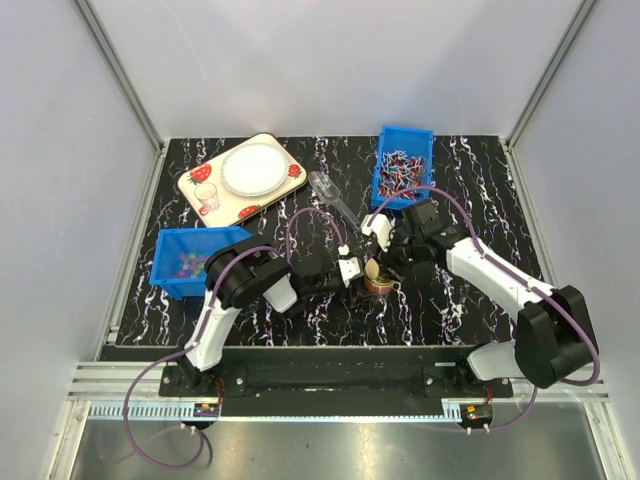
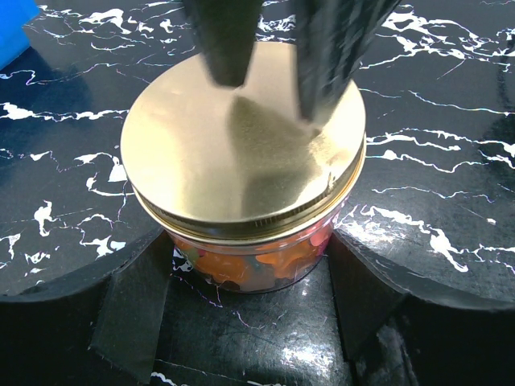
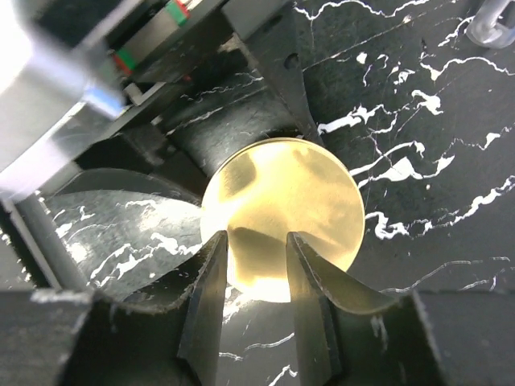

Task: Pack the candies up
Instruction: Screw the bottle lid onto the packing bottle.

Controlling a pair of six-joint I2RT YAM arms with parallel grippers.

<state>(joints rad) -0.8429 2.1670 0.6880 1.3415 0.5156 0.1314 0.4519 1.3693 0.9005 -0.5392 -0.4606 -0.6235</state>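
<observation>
Left wrist: left end effector point(image 2: 251, 257) clamped on jar point(image 2: 257, 283) of candies point(image 2: 225, 264), frame centre. Right end effector point(image 2: 273, 88) slightly parted, gripping nothing, tips on gold lid point(image 2: 241, 153).

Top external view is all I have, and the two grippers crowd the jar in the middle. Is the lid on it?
Observer: Yes. The left wrist view shows a gold lid sitting on the jar, covering the mouth.
Operator: Anything inside?
Observer: Through the glass under the lid you can see candies, mostly orange and pink.
Operator: And what is the right arm doing up there?
Observer: In the right wrist view the right gripper is over the lid's top, not around its rim. Its fingers are a little apart with nothing between them.
</observation>
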